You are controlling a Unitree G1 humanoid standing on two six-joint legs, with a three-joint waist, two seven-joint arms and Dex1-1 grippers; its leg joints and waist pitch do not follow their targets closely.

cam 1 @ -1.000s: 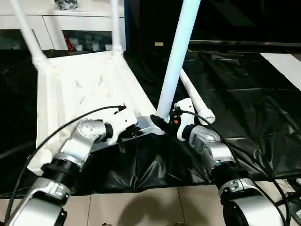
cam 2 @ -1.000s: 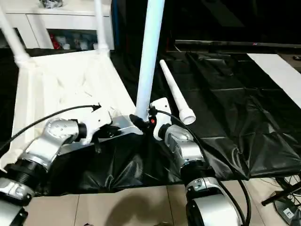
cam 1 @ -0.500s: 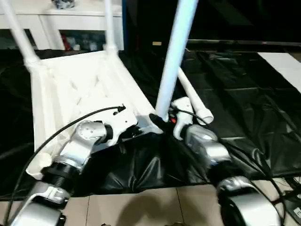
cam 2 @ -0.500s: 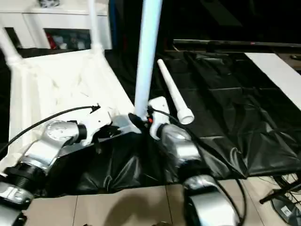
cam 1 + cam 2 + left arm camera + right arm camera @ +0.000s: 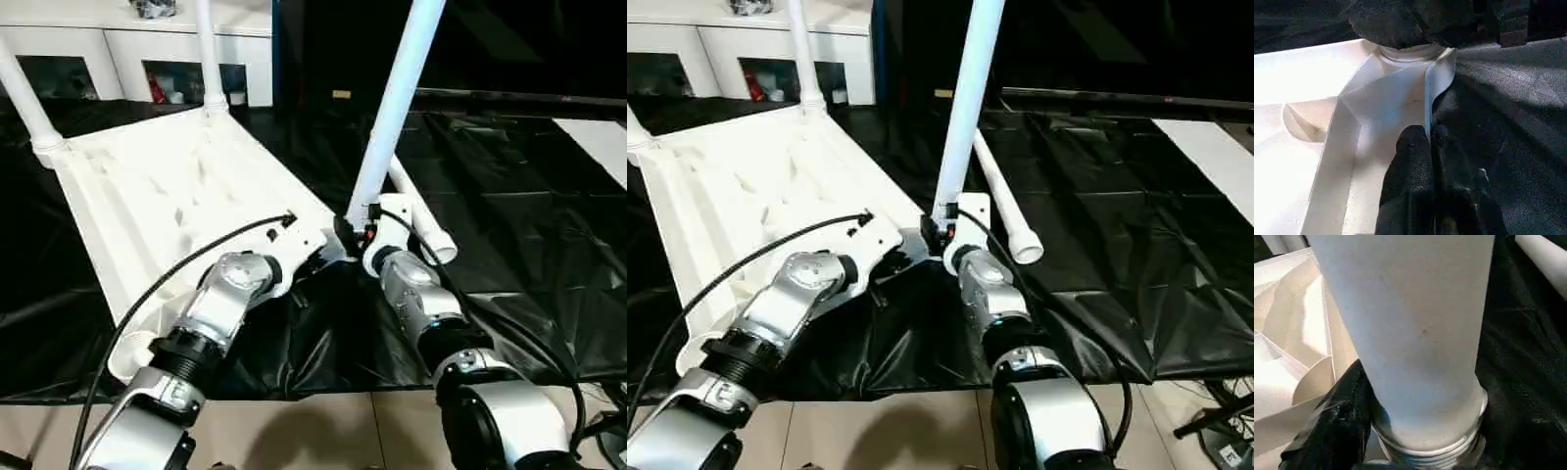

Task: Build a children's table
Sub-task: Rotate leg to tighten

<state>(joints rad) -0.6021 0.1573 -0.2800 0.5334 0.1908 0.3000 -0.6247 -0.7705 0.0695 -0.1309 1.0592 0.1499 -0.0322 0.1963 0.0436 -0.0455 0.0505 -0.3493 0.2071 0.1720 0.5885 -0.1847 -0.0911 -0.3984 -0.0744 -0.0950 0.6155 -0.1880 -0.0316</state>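
The left end effector has its black fingers pressed together, clamped on the thin edge wall of the tabletop just below the near corner socket. The right end effector stands partly apart around the base of a leg, one finger lying against the tube just above its threaded end, which sits at that same corner socket. This leg rises steeply, leaning a little to the right. The tabletop lies upside down, ribs showing, on the black-draped surface, its near edge close to the surface's front edge. Two more legs stand upright in the far corner sockets, the other at the far left. A fourth leg lies loose on the drape just right of the right end effector, its wide end towards the robot. Beyond the surface stands a white cabinet holding small items behind glass doors.
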